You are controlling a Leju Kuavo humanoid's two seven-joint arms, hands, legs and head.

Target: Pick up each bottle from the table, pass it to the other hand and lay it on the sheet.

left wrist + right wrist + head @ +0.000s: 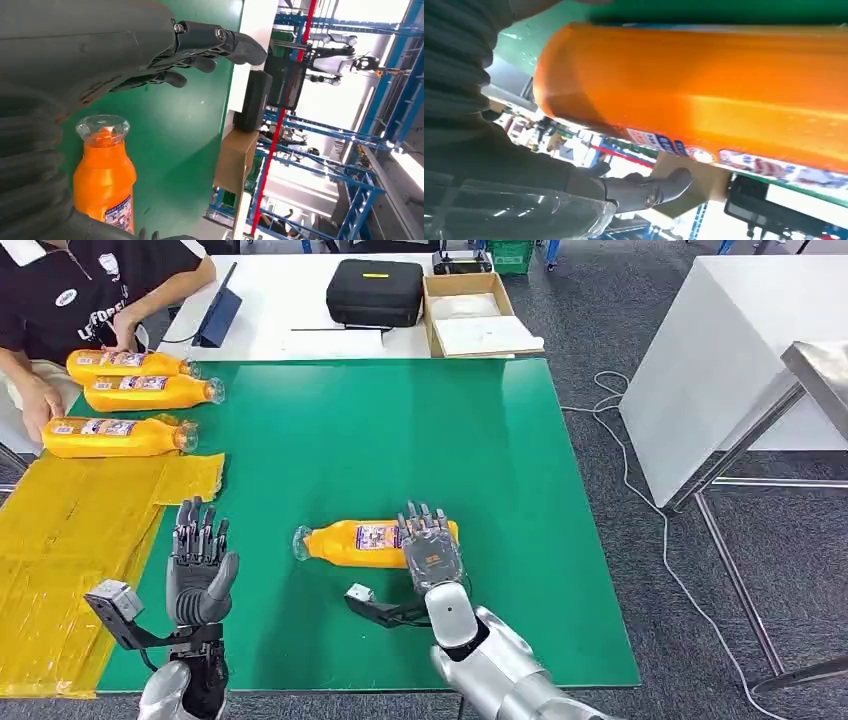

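Note:
An orange bottle [355,543] with a clear cap lies on its side on the green mat [400,440], cap pointing left. My right hand [430,545] lies over its base end with fingers spread across the body; in the right wrist view the bottle [704,95] is very close and the thumb [649,190] stands apart from it. My left hand [198,565] is held upright and empty, fingers apart, left of the bottle beside the yellow sheet [70,540]. The left wrist view looks past the left hand's fingers [200,45] to the bottle's cap end [105,185].
Three more orange bottles [125,395] lie at the mat's far left, the nearest one [110,437] at the sheet's far edge. A person [70,290] sits there with a hand [40,400] by them. A black case [375,290] and cardboard box [475,315] stand behind.

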